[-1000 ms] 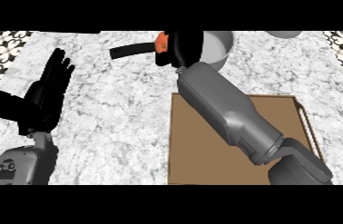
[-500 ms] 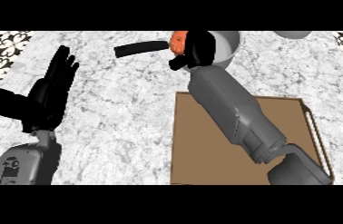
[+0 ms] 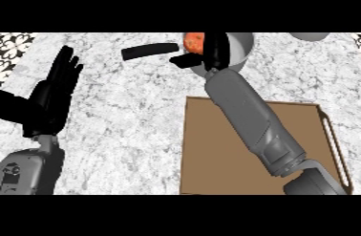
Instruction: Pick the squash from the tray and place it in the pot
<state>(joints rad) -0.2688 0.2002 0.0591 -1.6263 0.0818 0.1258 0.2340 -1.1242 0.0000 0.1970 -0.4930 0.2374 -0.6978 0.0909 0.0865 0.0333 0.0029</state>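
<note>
Head view: the right hand (image 3: pixel 213 51), thumb spread wide, has let go of the orange squash (image 3: pixel 193 40) at the grey pot (image 3: pixel 242 43) near the counter's (image 3: pixel 134 111) far edge. Pot's black handle (image 3: pixel 149 51) points left. Brown tray (image 3: pixel 218 154) lies near the counter's front-right corner. Left hand (image 3: pixel 51 94) rests spread at the left edge.

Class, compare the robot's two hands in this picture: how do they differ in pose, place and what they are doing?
The left hand stands open with straight fingers, holding nothing; the right hand has opened and let go of the orange squash.
The left hand rests at the view's left over bare counter; the right hand reaches far forward to the pot.
The right forearm crosses the brown tray; the left forearm does not.
Both hands are black on grey forearms.
</note>
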